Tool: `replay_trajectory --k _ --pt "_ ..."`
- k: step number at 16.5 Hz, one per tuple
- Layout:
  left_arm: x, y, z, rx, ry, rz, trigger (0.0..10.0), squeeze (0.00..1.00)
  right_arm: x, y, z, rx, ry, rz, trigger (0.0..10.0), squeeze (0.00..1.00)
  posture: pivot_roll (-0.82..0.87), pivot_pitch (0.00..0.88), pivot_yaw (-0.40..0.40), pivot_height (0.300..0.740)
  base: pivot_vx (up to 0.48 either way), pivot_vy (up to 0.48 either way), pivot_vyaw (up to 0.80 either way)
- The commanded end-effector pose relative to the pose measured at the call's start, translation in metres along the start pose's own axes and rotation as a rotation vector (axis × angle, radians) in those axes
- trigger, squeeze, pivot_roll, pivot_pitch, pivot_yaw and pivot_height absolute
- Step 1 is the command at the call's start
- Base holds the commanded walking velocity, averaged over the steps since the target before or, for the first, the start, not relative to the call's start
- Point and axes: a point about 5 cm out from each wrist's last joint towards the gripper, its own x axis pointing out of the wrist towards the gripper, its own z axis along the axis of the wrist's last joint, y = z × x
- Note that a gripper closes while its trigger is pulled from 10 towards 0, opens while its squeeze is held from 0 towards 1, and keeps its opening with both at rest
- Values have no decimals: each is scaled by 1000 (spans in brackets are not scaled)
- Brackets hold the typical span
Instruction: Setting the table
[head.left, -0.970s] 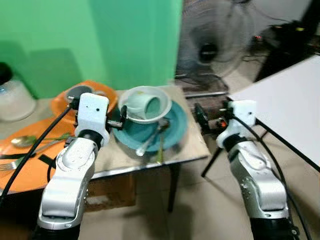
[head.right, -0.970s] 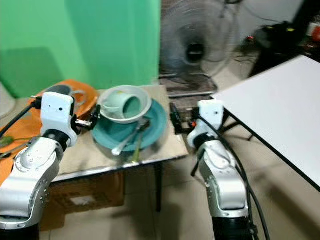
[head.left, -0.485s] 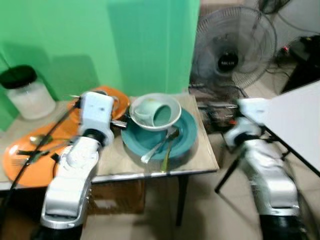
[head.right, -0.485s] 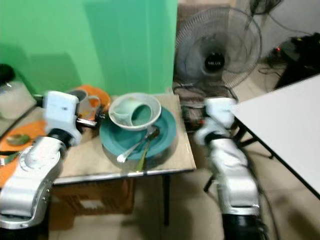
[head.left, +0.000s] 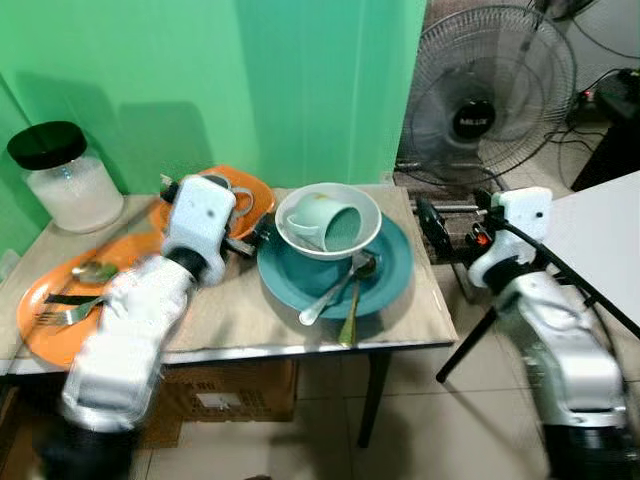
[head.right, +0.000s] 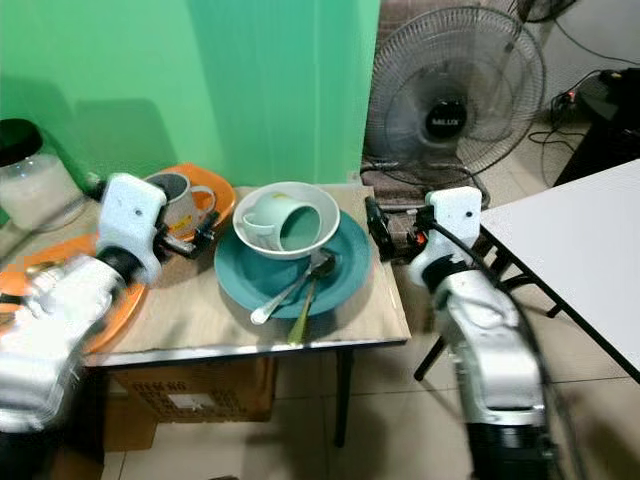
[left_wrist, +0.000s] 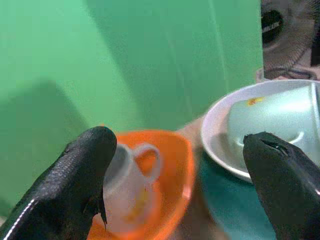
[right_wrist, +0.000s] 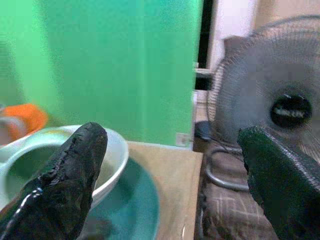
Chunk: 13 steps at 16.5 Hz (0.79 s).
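While both grippers hang with fingers spread wide, the round teal ceramic plate (head.left: 335, 272) rests on the tan table (head.left: 230, 320). A white glossy bowl (head.left: 328, 220) at the plate's 12 o'clock cradles a pale green mug (head.left: 325, 223) on its side; two metal spoons (head.left: 340, 290) lie at 6 o'clock. The left gripper (head.left: 255, 238) hovers at 9 o'clock, the right gripper (head.left: 432, 222) at 3 o'clock. Behind stand a green wall (head.left: 250, 80) and a wire-caged fan (head.left: 495, 95).
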Motion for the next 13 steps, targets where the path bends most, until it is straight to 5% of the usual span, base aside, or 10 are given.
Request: replay_trajectory --k 1,6,7,8,10,11,13 --pt "4 7 3 47 -35 -55 10000 0 -1 0 7 -22 -12 72 10000 0 -53 0 18 740 0 0 0" --pt "38 13 4 133 -63 -425 10000 0 -4 -6 14 -107 7 237 10000 0 -105 0 28 740 0 0 0" --pt "45 15 6 111 -69 -475 10000 671 -6 -6 15 -113 11 248 10000 0 -117 0 29 740 0 0 0" --pt "52 18 7 146 -57 -514 10000 1000 -8 -3 16 -122 18 284 10000 0 -131 0 34 740 0 0 0" --pt "62 18 -6 315 21 -607 10000 1000 -13 2 15 -151 21 316 10000 0 -138 0 38 740 0 0 0" --pt "67 15 -9 377 40 -633 10000 0 -15 4 14 -151 24 320 10000 0 -157 0 54 740 0 0 0" --pt "76 9 -11 430 57 -678 10000 0 -20 6 11 -143 32 324 10000 0 -170 0 64 740 0 0 0"
